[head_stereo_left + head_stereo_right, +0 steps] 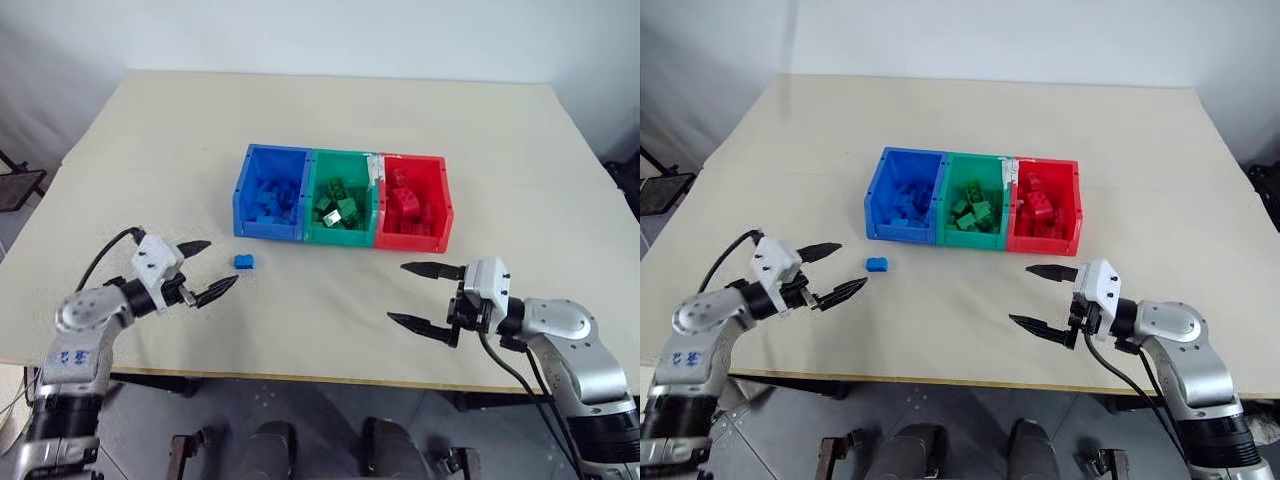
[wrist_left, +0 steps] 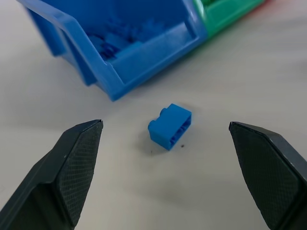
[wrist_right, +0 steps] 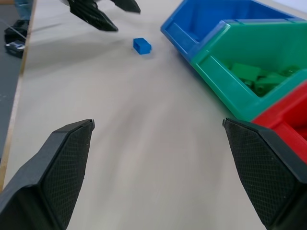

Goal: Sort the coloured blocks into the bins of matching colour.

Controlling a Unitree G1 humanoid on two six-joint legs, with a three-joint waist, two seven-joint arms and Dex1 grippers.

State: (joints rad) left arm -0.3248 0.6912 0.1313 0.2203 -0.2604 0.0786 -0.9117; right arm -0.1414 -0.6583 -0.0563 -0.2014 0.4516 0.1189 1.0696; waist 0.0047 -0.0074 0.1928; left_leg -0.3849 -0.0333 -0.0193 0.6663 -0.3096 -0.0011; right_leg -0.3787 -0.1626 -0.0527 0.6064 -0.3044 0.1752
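One small blue block lies on the table just in front of the blue bin. The green bin and red bin join it in a row; each holds several blocks of its own colour. My left gripper is open, a short way left of the blue block, pointing at it with nothing between its fingers. At the front right my right gripper stands open and empty, pointing left, in front of the red bin. The right wrist view shows the blue block and the left gripper beyond.
The beige table has free room all round the bins. Its front edge runs just below both grippers. A dark object stands off the table's left side.
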